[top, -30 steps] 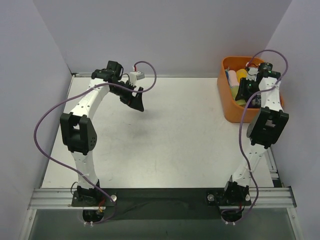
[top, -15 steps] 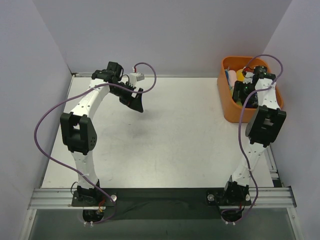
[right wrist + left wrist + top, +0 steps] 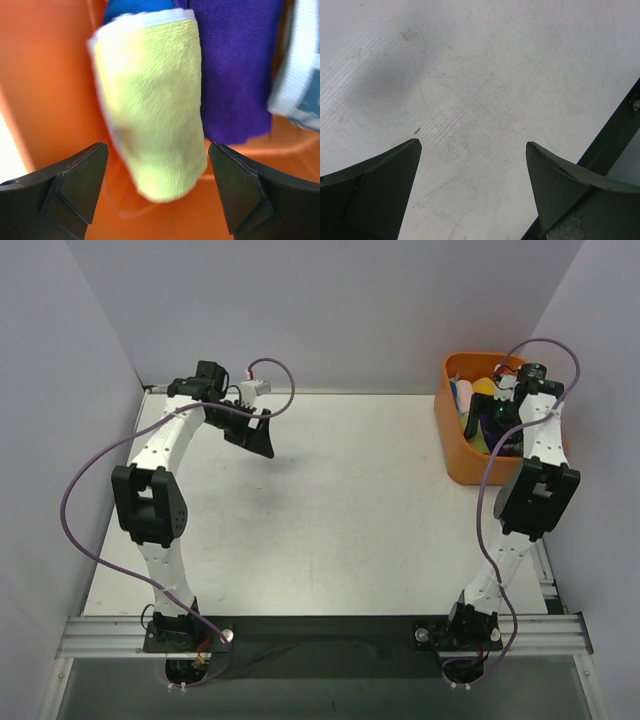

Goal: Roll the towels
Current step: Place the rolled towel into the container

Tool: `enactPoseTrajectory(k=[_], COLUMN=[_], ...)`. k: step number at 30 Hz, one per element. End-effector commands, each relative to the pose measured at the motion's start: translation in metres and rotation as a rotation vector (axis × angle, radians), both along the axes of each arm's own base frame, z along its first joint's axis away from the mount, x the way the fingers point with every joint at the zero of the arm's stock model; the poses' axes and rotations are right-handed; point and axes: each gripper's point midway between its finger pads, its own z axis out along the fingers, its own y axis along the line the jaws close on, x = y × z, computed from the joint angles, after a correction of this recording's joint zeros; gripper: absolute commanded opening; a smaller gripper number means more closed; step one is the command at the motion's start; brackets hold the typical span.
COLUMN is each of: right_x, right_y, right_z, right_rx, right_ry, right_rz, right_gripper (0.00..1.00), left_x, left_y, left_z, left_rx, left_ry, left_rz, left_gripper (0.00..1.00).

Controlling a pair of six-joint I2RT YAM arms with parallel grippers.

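Right claw (image 3: 156, 146) is spread wide, pinching nothing, hanging inside the orange plastic basket (image 3: 45, 90). Pale yellow-green rolled towel (image 3: 155, 110) with whitish edge lies on the basket floor straight below the gap between the fingers. Orange shows on both sides of it, so neither fingertip touches it. Deep purple cloth (image 3: 235, 75) sits to the claw's right in the wrist view, touching the towel. White-edged blue-patterned towel (image 3: 300, 85) is further right of the claw, blurred and cut by the frame. A bit of solid blue cloth (image 3: 132, 7) shows ahead of the claw, past the roll's far end.

Left claw (image 3: 473, 143) is also spread, holding nothing, with bare scuffed white surface (image 3: 485, 65) below it and a dark rail (image 3: 615, 140) off its right finger. In the overhead view it hovers well apart from the basket.
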Motion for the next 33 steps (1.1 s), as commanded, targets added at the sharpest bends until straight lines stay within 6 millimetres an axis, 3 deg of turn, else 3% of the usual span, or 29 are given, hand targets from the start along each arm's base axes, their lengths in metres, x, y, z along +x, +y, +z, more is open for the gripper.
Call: enactPoseTrajectory(k=[1,8,14,18,20,21,22,24,25,27,28,33], right_x=[-0.011,-0.02,-0.035,-0.058,-0.079,-0.088,-0.1,-0.115,-0.128,-0.142,-0.153,-0.174], right_y=[0.0,0.017,0.074,0.125,0.16,0.169,0.177,0.201,0.207,0.223,0.225,0.227], right_z=[0.071,0.104,0.146,0.134,0.113,0.111,0.092,0.086,0.072,0.071,0.06,0.063], right_rx=[-0.036,0.017,0.145,0.205,0.239,0.233,0.243,0.24,0.245,0.241,0.232,0.184], right_ry=[-0.122,-0.191,-0.292,-0.25,-0.183,-0.18,-0.123,-0.121,-0.081,-0.088,-0.055,-0.092], right_rz=[0.011,0.048,0.197,0.327,0.414,0.451,0.468,0.528,0.54,0.58,0.588,0.617], right_gripper=[0.87,0.92,1.0,1.0,1.0,1.0,1.0,1.0,1.0,1.0,1.0,1.0], left_x=[0.017,0.031,0.043,0.035,0.026,0.022,0.016,0.006,-0.001,-0.011,-0.015,-0.029], left_y=[0.015,0.035,0.06,0.077,0.091,0.095,0.1,0.106,0.11,0.113,0.114,0.116], left_z=[0.025,0.042,0.056,0.054,0.045,0.042,0.028,0.028,0.014,0.011,0.008,0.004], left_rx=[-0.047,-0.054,0.001,0.005,0.007,0.016,0.039,0.07,0.097,0.124,0.138,0.154], left_ry=[-0.059,-0.138,-0.212,-0.195,-0.167,-0.165,-0.148,-0.183,-0.168,-0.185,-0.186,-0.203], left_rz=[0.067,0.114,0.222,0.293,0.333,0.346,0.355,0.355,0.362,0.356,0.353,0.35], left_gripper=[0.97,0.97,0.97,0.97,0.97,0.97,0.97,0.97,0.97,0.97,0.97,0.97])
